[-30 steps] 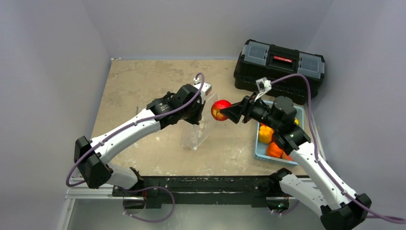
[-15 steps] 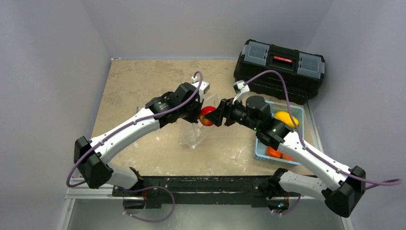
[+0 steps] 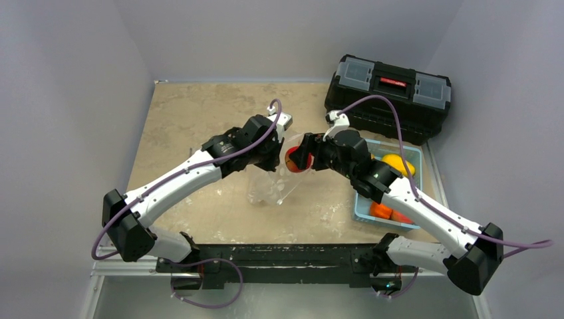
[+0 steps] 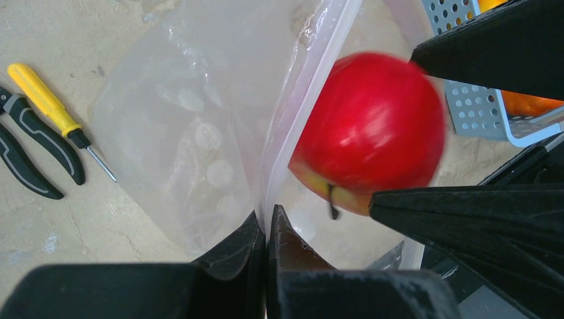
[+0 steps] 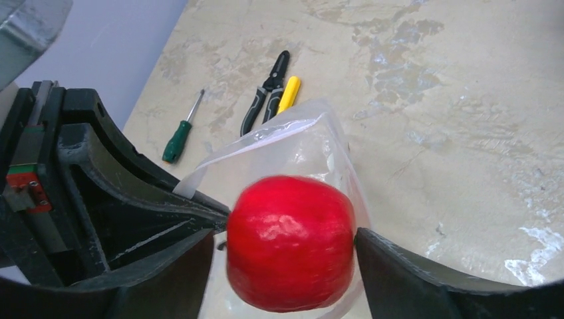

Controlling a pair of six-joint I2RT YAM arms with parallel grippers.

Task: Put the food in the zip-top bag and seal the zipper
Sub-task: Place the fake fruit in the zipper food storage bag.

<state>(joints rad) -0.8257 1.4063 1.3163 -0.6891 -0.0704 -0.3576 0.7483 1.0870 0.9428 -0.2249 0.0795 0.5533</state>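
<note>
Though smeared a little by blur, shows a glossy red toy apple (image 4: 369, 133) between the two black fingers of the right gripper (image 5: 287, 266), jaws opening and letting it go. Puts the apple right at the mouth of the zip-top bag (image 4: 186, 133), just beside the clear zipper (image 4: 312, 73) strip on the right arm's side; cannot tell whether it is fully past the lip. Shows the left gripper (image 4: 266, 226) closed tight on one lip of the bag, holding the mouth up above the table (image 3: 193, 119), with the limp, empty body hanging down from the pinch and its bottom near or on the surface. Sets the bag's long axis running downward from the held lip, so the pocket lies below the apple and toward the left arm. Leaves the right arm as the carrier, the left as the holder only. Seems to call for a drop down along that axis as the fingers part, with care not to drag the free lip shut. Further right, places a light-blue tray (image 3: 416, 156) holding more food (image 3: 394, 163), orange and yellow, and behind it a black toolbox (image 3: 389, 86). Beyond the bag, lays out a yellow-handled screwdriver (image 4: 43, 100), black pliers (image 4: 33, 153) and a green-handled screwdriver (image 5: 179, 143). Mottled beige tabletop, plain grey walls on three sides.
</note>
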